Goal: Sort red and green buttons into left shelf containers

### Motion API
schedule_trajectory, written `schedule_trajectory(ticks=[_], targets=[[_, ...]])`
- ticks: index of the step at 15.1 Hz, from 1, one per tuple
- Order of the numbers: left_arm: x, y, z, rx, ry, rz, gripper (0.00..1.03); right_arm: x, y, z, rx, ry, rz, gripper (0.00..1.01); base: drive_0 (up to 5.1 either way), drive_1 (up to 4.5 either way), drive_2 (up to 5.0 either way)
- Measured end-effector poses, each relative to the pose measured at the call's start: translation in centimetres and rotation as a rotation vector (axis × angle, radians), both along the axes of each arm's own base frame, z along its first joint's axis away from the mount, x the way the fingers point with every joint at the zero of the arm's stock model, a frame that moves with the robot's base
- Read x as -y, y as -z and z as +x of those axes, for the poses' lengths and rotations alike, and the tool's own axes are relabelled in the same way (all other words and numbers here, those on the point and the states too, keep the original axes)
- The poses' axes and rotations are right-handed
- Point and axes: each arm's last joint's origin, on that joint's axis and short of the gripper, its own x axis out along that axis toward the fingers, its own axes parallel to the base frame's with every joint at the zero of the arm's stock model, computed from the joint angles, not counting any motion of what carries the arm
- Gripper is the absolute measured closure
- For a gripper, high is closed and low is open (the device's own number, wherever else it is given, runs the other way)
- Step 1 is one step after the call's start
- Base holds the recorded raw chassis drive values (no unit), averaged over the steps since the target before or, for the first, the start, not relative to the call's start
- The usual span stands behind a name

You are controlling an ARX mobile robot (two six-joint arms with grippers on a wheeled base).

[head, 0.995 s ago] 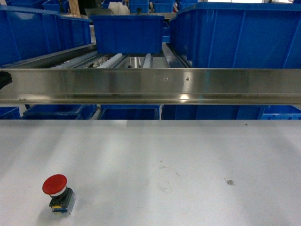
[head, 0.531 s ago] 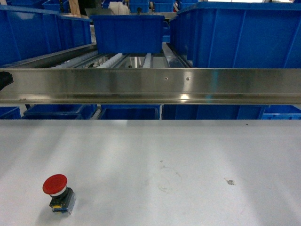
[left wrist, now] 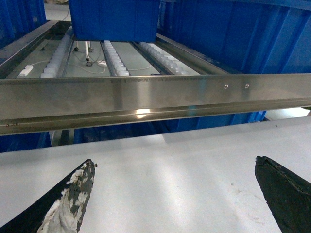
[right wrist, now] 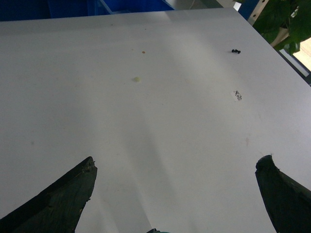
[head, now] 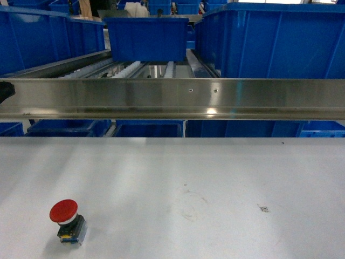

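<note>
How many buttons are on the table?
1. A red button stands near the front left of the white table. No green button shows in any view; it may be out of sight.

- Head view looks forward and slightly down across the desk [head: 178, 178] to the steel shelf rail [head: 172, 98].
- Left wrist view sits low and near, facing that same rail [left wrist: 155, 94].
- Right wrist view tilts down on bare desk [right wrist: 146, 111], probably its right edge.
</note>
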Motion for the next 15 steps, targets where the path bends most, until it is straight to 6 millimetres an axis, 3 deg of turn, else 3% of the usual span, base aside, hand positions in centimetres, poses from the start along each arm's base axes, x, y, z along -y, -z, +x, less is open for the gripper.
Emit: schedule_trajectory(ticks=[9, 11, 15], targets=[[0.0, 0.0, 0.0, 0.0, 0.0, 0.0, 0.05, -0.3, 3.1, 0.0, -0.059, 0.022, 0.005, 0.03, 0.0, 0.0, 0.0], [0.0, 0.0, 0.0, 0.0, 0.0, 0.0, 0.05, -0.4, 4.9, -0.2, -0.108, 0.036, 0.01, 0.03, 0.0, 0.0, 0.0], [0.0, 0.0, 0.0, -0.001, 0.0, 0.0, 0.05, -0.3, 5.3, 0.4, -0.105, 0.056, -0.022, 0.03, 0.0, 0.0, 0.0]])
